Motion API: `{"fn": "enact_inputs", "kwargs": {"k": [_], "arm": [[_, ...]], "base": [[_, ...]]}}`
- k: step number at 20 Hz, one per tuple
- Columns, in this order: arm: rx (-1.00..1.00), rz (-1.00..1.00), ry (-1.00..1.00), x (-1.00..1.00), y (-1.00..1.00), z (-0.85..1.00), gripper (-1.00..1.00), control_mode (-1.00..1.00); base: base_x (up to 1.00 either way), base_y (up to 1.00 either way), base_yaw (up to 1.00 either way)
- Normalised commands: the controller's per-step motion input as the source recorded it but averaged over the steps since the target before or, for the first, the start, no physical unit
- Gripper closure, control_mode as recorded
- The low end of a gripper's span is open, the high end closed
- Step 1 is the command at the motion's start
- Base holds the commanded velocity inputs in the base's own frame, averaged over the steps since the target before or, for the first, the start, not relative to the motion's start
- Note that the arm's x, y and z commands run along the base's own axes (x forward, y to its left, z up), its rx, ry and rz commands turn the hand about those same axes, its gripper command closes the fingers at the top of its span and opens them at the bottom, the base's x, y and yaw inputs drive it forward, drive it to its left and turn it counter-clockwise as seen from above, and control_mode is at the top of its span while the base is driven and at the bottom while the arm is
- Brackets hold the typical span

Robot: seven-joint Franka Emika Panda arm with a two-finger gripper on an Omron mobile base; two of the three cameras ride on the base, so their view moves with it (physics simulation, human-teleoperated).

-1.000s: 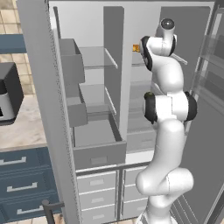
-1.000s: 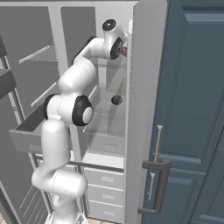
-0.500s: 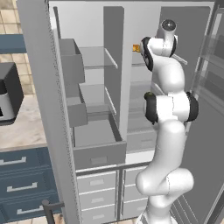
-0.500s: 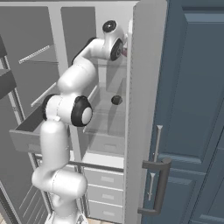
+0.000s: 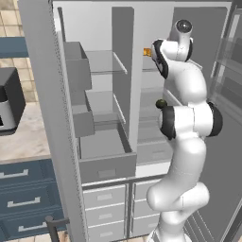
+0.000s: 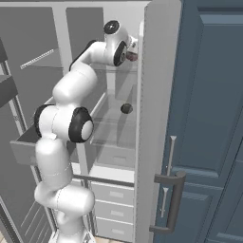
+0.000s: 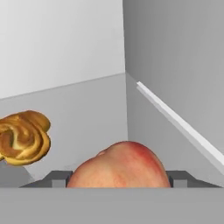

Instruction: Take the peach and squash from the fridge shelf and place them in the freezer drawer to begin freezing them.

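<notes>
Gripper [image 7: 119, 180] mostly hidden: in the hand view just two grey finger tips [image 7: 59, 178] peeking out on either side of the peach [image 7: 118, 166], their lower parts cut off by the frame edge; in both base views buried behind the wrist up at the top fridge shelf [image 5: 106, 71]; whether clenched on the fruit or merely bracketing it cannot be told. Peach lower half cropped; sits right between the tips, close to the camera, on the upper shelf near the right wall; seen as a small red spot [image 6: 132, 56] beside the wrist from the right base view. Orange-yellow lumpy item [image 7: 22, 136] to the left of the peach and apart from it, partly cut at the frame edge; a sliver of it [image 5: 147, 52] visible past the arm from the left. Squash [image 6: 126, 108] one shelf lower, a small dark blob, detail too small to read; just above the elbow in the left base view [image 5: 161, 103]. Freezer drawer [image 5: 108, 166] pulled open at lower left, well below the gripper.
</notes>
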Motion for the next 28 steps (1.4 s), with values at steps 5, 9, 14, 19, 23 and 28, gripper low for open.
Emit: {"fn": "enact_inputs", "kwargs": {"k": [5,9,14,19,23,28], "arm": [[0.00,0.00,-0.03,-0.89,0.39,0.00,1.00,-1.00],[0.00,0.00,-0.05,-0.98,0.41,0.01,1.00,-1.00],[0.00,0.00,-0.11,-1.00,0.20,0.03,1.00,-1.00],[0.03,0.00,-0.01,-1.00,0.22,0.00,1.00,-1.00],[0.05,0.00,0.00,-1.00,0.24,0.00,1.00,-1.00],[0.07,0.00,0.03,-1.00,0.31,-0.02,1.00,-1.00]], "base": [[0.00,0.00,0.00],[0.00,0.00,0.00],[0.00,0.00,0.00],[0.00,0.00,0.00],[0.00,0.00,0.00],[0.00,0.00,0.00]]}}
